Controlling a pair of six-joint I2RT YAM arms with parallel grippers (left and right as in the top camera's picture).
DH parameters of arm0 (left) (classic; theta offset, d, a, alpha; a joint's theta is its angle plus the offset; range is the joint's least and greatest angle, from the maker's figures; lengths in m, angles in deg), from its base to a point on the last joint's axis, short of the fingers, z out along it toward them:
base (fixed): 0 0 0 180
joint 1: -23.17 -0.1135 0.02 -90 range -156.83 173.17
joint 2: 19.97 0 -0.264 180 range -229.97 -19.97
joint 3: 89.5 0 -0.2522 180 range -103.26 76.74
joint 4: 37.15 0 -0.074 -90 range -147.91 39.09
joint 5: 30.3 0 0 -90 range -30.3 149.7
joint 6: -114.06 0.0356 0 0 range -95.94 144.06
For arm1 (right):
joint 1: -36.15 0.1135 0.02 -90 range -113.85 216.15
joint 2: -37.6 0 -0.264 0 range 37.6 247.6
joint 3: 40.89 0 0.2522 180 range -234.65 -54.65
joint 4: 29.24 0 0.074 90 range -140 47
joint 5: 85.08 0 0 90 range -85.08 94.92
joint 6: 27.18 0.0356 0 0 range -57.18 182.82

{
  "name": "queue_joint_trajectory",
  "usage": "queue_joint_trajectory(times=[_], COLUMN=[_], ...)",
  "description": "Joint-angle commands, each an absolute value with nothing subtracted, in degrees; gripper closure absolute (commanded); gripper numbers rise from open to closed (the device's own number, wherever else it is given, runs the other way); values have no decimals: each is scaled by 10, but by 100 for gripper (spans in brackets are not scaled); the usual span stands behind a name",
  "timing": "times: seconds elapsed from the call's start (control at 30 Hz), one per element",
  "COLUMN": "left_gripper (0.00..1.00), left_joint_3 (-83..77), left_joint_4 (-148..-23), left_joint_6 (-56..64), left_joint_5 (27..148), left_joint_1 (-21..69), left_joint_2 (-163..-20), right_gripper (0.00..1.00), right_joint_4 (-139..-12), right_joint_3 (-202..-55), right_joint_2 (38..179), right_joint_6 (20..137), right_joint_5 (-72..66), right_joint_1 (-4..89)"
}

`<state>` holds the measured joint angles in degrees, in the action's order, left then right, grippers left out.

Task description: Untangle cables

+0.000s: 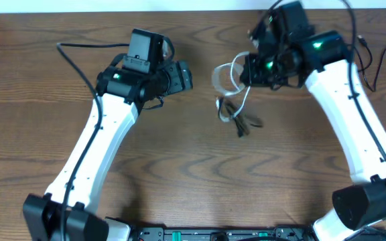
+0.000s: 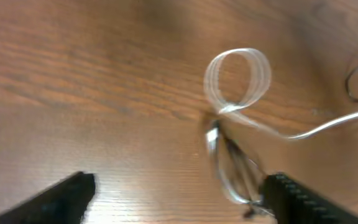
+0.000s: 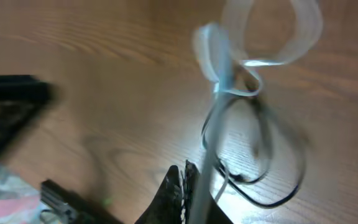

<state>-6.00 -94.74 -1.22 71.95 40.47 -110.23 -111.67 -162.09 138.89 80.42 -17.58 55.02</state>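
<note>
Left claw (image 2: 180, 194) spread wide, right claw (image 3: 188, 186) pinching white cable (image 2: 238, 74) — black cable (image 1: 245, 124) tangled with it

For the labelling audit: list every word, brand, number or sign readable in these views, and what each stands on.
No text can be read in any view.
white cable: no print shows.
black cable: no print shows.
dark rail at the overhead view's bottom edge: small light marks, too small to read.
Both wrist views: blurred, no lettering shows.
</note>
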Motion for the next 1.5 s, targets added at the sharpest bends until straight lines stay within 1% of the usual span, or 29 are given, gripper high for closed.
queue_joint_trajectory(times=[0.0, 0.1, 0.27, 0.37, 0.53, 0.67, 0.83, 0.9, 1.0, 1.07, 1.13, 1.2, 1.23, 1.3, 1.33, 1.47], left_gripper=[4, 4, 4, 4, 4, 4, 3, 5, 9, 16, 22, 33, 42, 81, 92, 93], left_joint_3=[-60, -60, -58, -51, -30, -14, -2, -2, -2, -2, -2, -2, -2, -2, -2, -2], left_joint_4=[-952, -955, -953, -948, -924, -865, -813, -808, -808, -808, -805, -797, -790, -777, -773, -765], left_joint_6=[25, 28, 39, 39, 45, 93, 124, 146, 215, 245, 247, 242, 237, 225, 221, 207], left_joint_5=[728, 739, 866, 903, 908, 908, 906, 913, 938, 926, 884, 861, 860, 860, 860, 859], left_joint_1=[404, 404, 408, 423, 462, 494, 510, 516, 536, 552, 562, 564, 563, 559, 557, 540], left_joint_2=[-1113, -1115, -1115, -1115, -1116, -1118, -1135, -1150, -1175, -1199, -1226, -1252, -1262, -1275, -1277, -1275], right_gripper=[99, 99, 99, 99, 99, 99, 99, 99, 99, 99, 99, 99, 99, 99, 99, 99], right_joint_4=[-1128, -1128, -1114, -1114, -1116, -1126, -1132, -1132, -1131, -1131, -1132, -1133, -1134, -1135, -1135, -1140], right_joint_3=[-1698, -1736, -1747, -1747, -1747, -1747, -1747, -1747, -1747, -1747, -1747, -1747, -1747, -1747, -1747, -1747], right_joint_2=[1383, 1383, 1383, 1385, 1385, 1385, 1385, 1385, 1385, 1385, 1385, 1385, 1385, 1385, 1385, 1384], right_joint_6=[793, 825, 851, 852, 855, 855, 854, 854, 848, 844, 839, 836, 835, 833, 833, 834], right_joint_5=[-189, -163, -151, -140, -134, -134, -134, -134, -134, -134, -134, -134, -134, -132, -129, -112], right_joint_1=[540, 532, 530, 529, 529, 529, 530, 529, 529, 529, 529, 529, 529, 529, 529, 515])
